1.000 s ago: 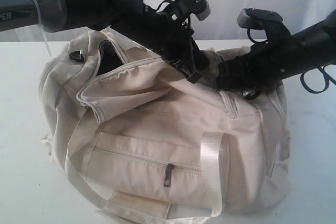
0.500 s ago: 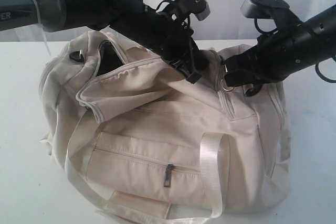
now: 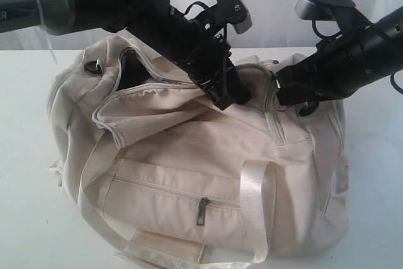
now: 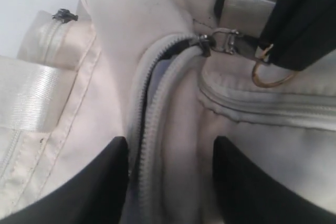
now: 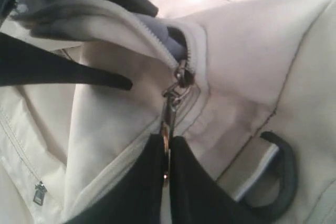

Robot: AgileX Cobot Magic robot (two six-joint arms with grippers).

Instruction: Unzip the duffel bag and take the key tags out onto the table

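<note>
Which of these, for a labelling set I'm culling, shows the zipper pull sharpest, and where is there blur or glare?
Left wrist view: zipper pull crispest, though the near fingers blur to black. Right wrist view: the pull is softer. Exterior view: duffel bag evenly lit, no hard glare; the table is nearly washed out and the arms show little detail.

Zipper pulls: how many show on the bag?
2. The front pocket pull hangs low on the bag; the ring pull, on the main zipper, is pinched in the right gripper. Others may be hidden.
</note>
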